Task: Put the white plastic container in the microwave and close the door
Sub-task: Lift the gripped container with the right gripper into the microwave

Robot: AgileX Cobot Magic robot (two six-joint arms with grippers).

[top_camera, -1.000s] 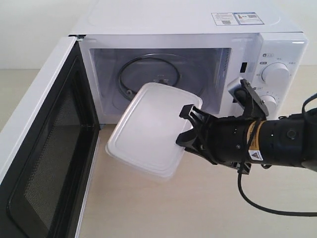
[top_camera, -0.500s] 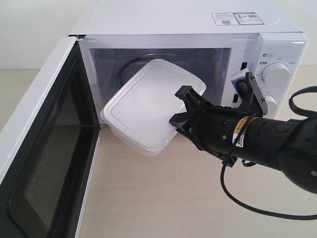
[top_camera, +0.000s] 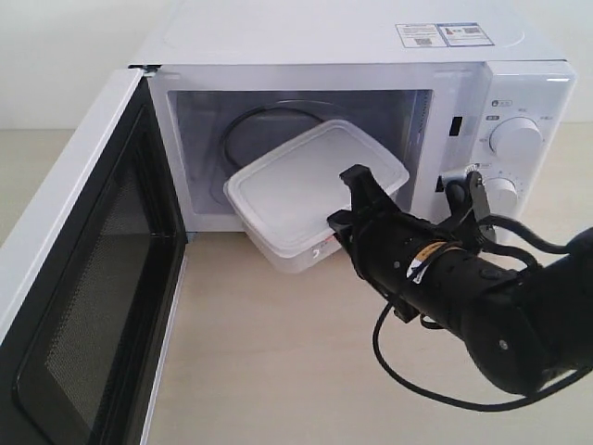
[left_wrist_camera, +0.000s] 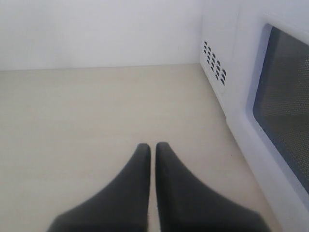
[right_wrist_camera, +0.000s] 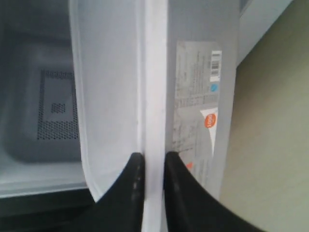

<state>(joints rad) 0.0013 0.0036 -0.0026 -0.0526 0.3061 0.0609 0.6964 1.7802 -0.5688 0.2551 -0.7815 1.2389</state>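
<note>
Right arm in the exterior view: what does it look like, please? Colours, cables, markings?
The right arm is black and roughly cylindrical, with a small yellow-and-white label. A black cable loops beneath it. Its fingers are black and taper to narrow tips; the left arm's fingers look alike.

The lidded white plastic container is tilted, its far end inside the white microwave and its near end sticking out. The door, with its dark window, stands wide open at the left.
</note>
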